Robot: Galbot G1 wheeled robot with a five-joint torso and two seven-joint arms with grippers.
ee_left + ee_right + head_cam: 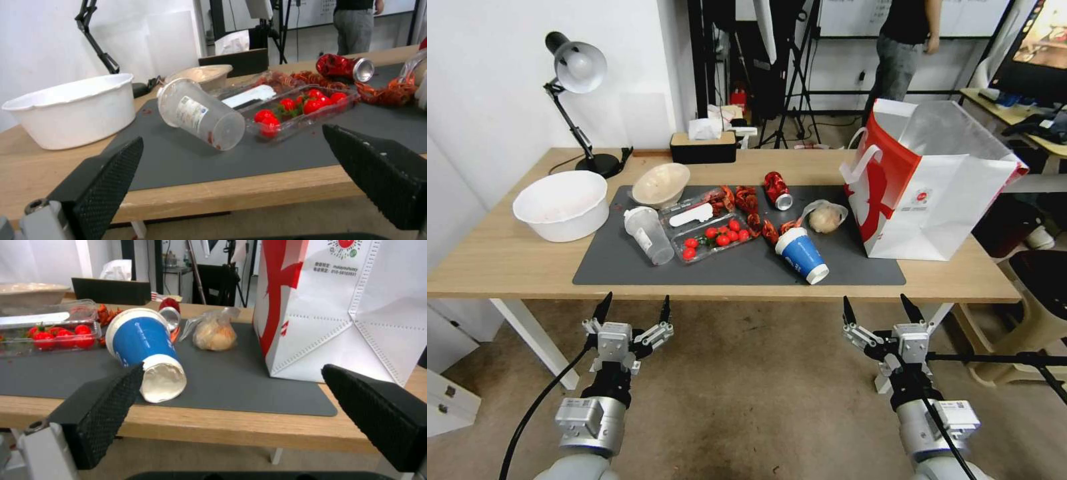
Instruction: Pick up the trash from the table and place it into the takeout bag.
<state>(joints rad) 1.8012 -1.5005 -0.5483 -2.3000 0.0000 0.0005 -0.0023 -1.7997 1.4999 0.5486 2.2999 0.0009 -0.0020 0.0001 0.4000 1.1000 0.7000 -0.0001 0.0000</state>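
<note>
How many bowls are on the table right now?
2: a large white bowl on the bare wood at the robot's left, and a beige bowl tilted at the mat's far-left corner.

matt mat, glossy metal can

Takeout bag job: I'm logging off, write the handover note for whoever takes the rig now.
Left gripper and right gripper: open, empty, below the table's near edge.
On the mat: blue cup and clear plastic cup on their sides, red can, bagged lump, beige bowl.
Takeout bag stands open at the mat's right end.
Done: nothing visibly bagged. Left: all the trash.
</note>
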